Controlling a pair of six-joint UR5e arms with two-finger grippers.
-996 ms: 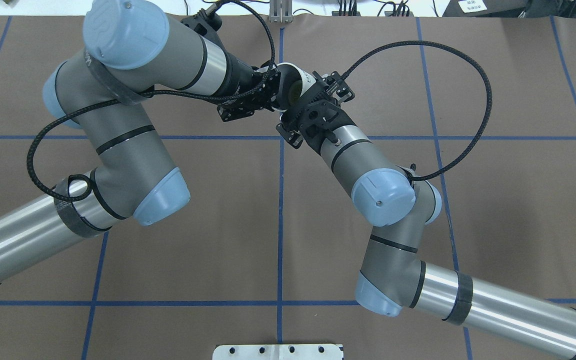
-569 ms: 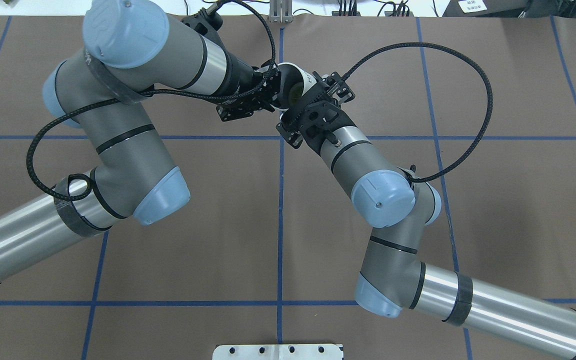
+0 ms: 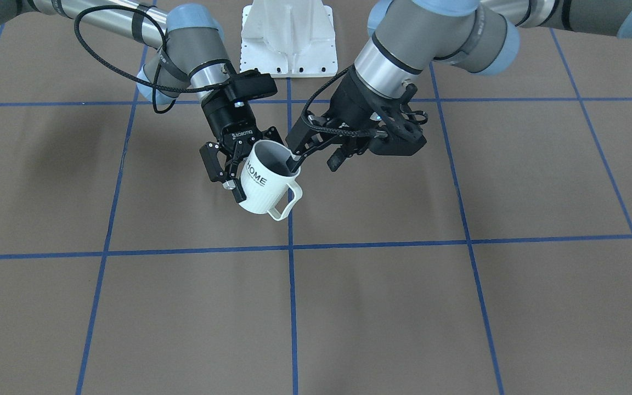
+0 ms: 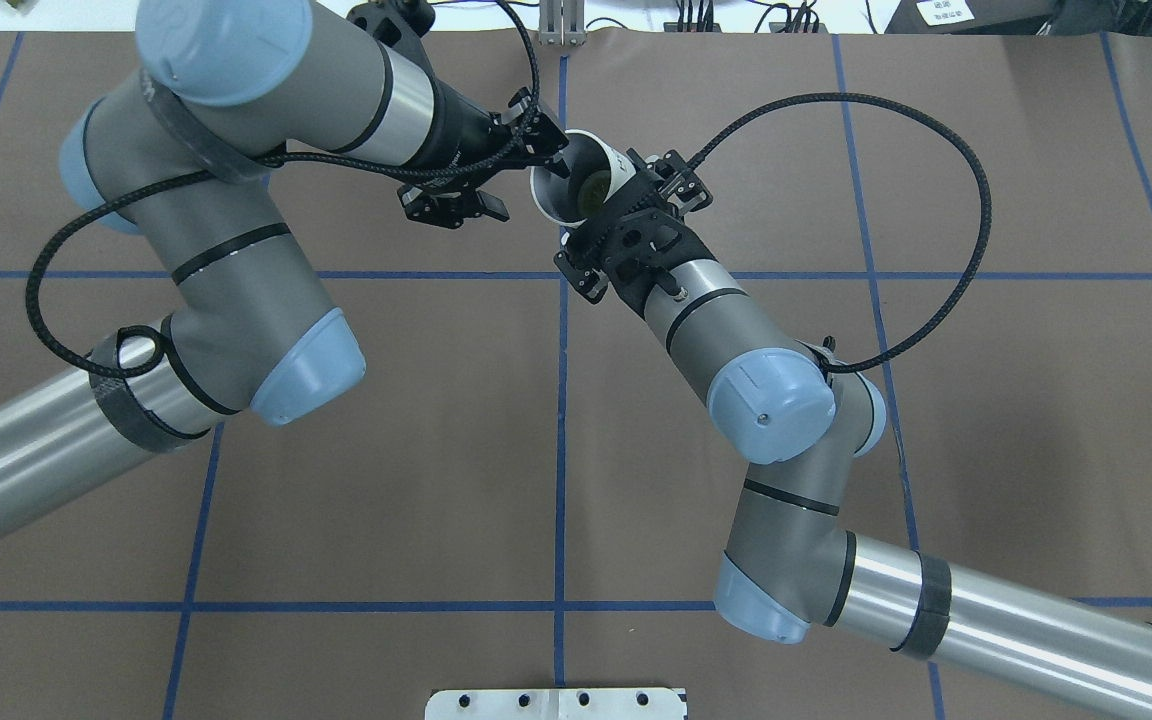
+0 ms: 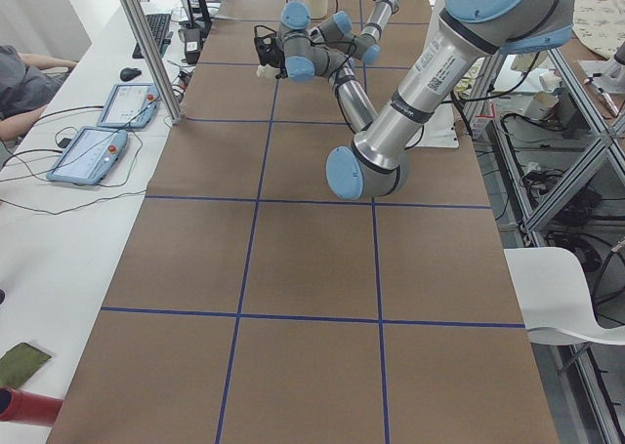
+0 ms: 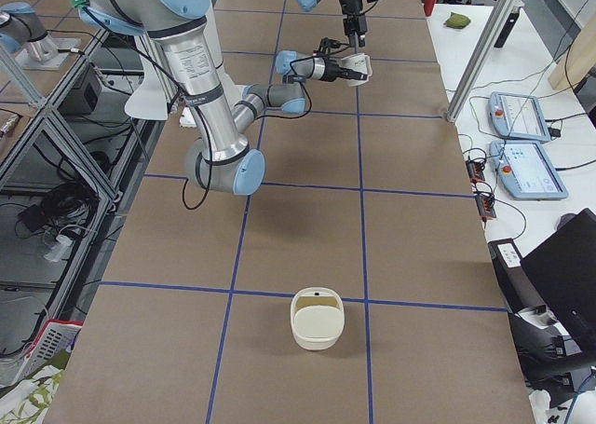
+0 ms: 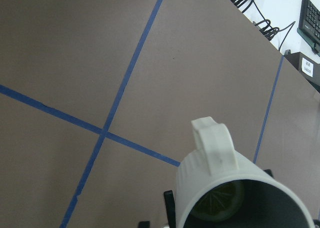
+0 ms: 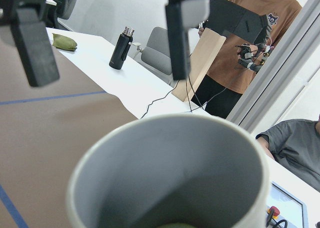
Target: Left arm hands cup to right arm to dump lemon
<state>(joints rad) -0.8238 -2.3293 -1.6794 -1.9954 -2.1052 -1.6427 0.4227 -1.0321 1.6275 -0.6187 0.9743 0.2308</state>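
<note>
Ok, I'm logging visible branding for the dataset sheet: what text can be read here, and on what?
"HOME": side of the cup.
"ROBOTIQ": body of the right gripper.
Fine print under "HOME" and the white label in the left wrist view: too small to read.

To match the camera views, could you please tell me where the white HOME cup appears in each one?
Front-facing: cup left of centre, upper half.
Overhead: cup top centre.
Exterior left: cup tiny, far top.
Exterior right: cup top, just right of centre.
Left wrist: cup bottom right, handle up.
Right wrist: cup bottom centre, close up.
Landmark: centre blue tape line, beside the cup.
</note>
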